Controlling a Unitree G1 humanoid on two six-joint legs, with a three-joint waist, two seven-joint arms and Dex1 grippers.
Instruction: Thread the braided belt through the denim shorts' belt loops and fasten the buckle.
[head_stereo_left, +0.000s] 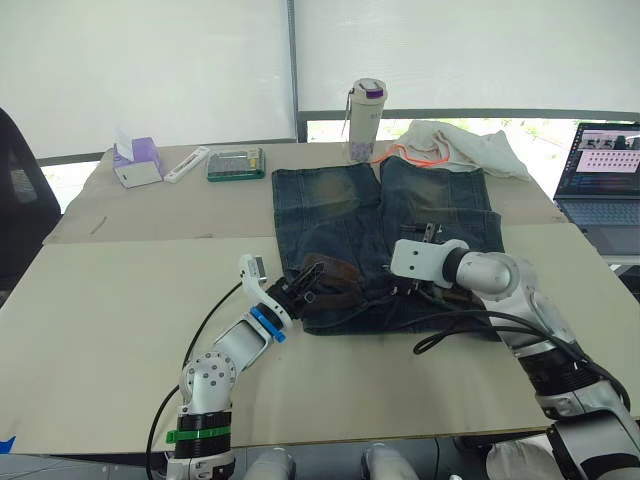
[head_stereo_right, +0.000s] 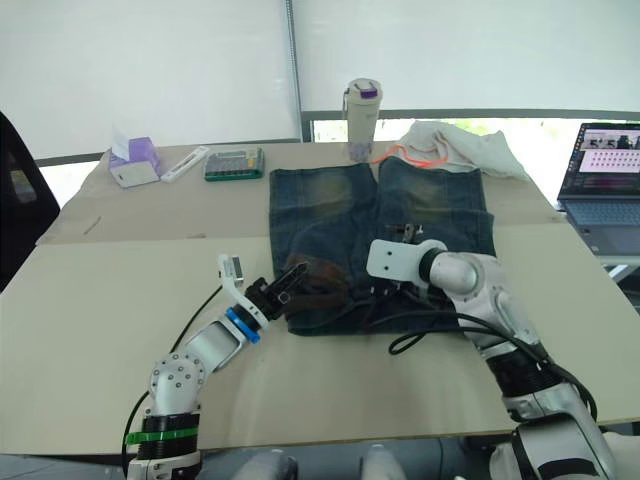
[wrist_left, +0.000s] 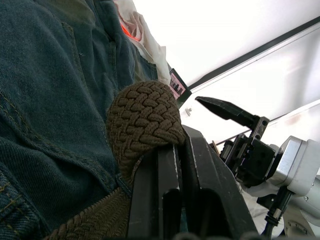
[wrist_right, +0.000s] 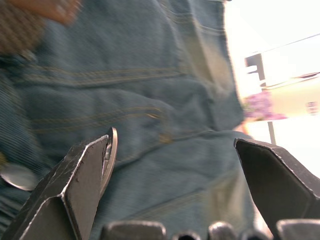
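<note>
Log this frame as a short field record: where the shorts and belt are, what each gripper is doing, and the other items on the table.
shorts: denim shorts flat on the table, waistband toward the robot
belt: braided belt bunched at the waistband's left end
left gripper: left gripper shut on the braided belt
right gripper: right gripper open above the denim, holding nothing
buckle: beside the right gripper's open fingers
far edge: bottle, white cloth, tissue pack, green case
right side: laptop
</note>
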